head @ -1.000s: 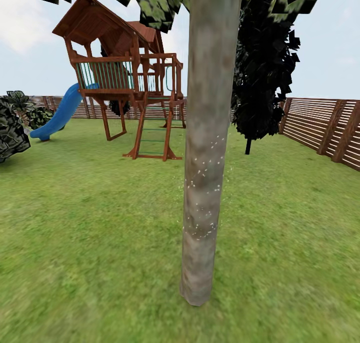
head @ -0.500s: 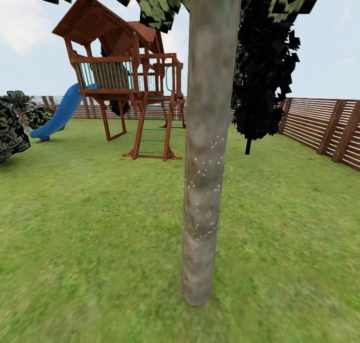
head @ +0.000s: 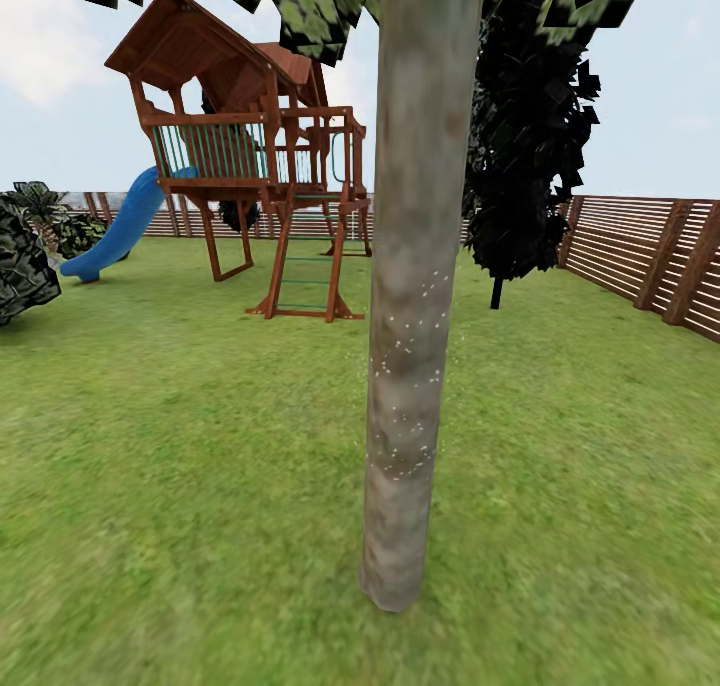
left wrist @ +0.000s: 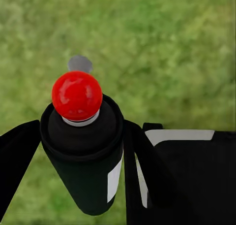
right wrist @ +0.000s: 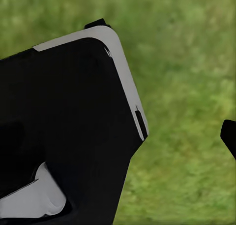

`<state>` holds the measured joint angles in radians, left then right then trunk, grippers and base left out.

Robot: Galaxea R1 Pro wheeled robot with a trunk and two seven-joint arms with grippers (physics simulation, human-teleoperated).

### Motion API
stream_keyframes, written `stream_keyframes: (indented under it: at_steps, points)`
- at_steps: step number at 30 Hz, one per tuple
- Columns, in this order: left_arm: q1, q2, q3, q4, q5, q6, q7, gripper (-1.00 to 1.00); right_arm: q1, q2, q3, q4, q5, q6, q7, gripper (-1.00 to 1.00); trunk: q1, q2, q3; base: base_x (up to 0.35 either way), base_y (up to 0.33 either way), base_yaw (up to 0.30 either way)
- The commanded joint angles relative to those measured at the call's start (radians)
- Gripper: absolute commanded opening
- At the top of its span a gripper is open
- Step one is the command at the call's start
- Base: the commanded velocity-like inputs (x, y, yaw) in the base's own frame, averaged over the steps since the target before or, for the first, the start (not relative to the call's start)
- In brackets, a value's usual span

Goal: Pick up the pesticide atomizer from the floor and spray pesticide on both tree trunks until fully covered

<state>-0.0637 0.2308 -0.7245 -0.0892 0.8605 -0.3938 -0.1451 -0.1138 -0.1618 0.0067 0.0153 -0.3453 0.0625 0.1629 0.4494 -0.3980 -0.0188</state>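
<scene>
Grey-brown mottled bark fills the middle of the head view: a thick straight tree trunk (head: 410, 296) rises from the green grass lawn (head: 180, 486) close ahead, its foot meeting the turf near the lower middle. Fine white specks of pesticide (head: 405, 386) dot the trunk's middle stretch, thinning toward both edges; the bark above and the lowest part by the ground carry almost none. Open lawn spreads wide on both sides of the trunk. Well back on the left stands a reddish-brown wooden play tower (head: 250, 156) with a blue slide (head: 120, 226). A near-black conifer (head: 525, 136) stands behind the trunk to the right, and a brown fence of horizontal wooden slats (head: 650, 251) closes the far right edge.

From the left wrist view, a dark cylinder topped by a red ball (left wrist: 77, 95) stands over blurred grass, with dark robot parts either side; whether the left fingers are clenched or released cannot be told. The right wrist view shows a black and pale grey robot body (right wrist: 69, 126) above grass, and the state of the right fingers cannot be told either.
</scene>
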Motion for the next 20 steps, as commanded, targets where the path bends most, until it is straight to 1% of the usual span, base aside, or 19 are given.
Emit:
stream_keyframes:
  at_steps: [1,2,6,8,11,20]
  points:
    - [-0.001,-0.005,-0.004,0.000,0.011,-0.002,-0.005,-1.00,-0.001,0.000,0.001,0.002,-0.007,0.002,0.004,1.00,0.001,-0.002,-0.002,0.000,0.000,0.000]
    - [-0.001,-0.012,-0.004,0.000,0.011,-0.002,-0.005,-1.00,-0.001,-0.001,0.001,0.002,-0.007,0.002,0.004,1.00,0.001,-0.002,-0.002,0.000,0.000,0.000]
    - [-0.001,-0.058,-0.004,0.000,0.011,-0.002,-0.005,-1.00,-0.001,0.000,0.001,0.002,-0.007,0.002,0.004,1.00,0.001,-0.002,-0.002,0.000,0.000,0.000]
    - [-0.001,-0.071,-0.004,0.000,0.011,-0.002,-0.005,-1.00,-0.001,0.000,0.001,0.002,-0.007,0.002,0.004,1.00,0.001,-0.002,-0.002,0.000,0.000,0.000]
    - [-0.001,-0.077,-0.004,0.001,0.012,-0.002,-0.005,-1.00,-0.001,0.000,0.001,0.002,-0.007,0.002,0.004,1.00,0.001,-0.002,-0.002,0.000,0.000,0.000]
    - [-0.002,-0.079,-0.003,0.002,0.012,-0.002,-0.005,-1.00,-0.001,0.000,0.001,0.002,-0.007,0.002,0.004,1.00,0.001,-0.002,-0.002,0.000,0.000,0.000]
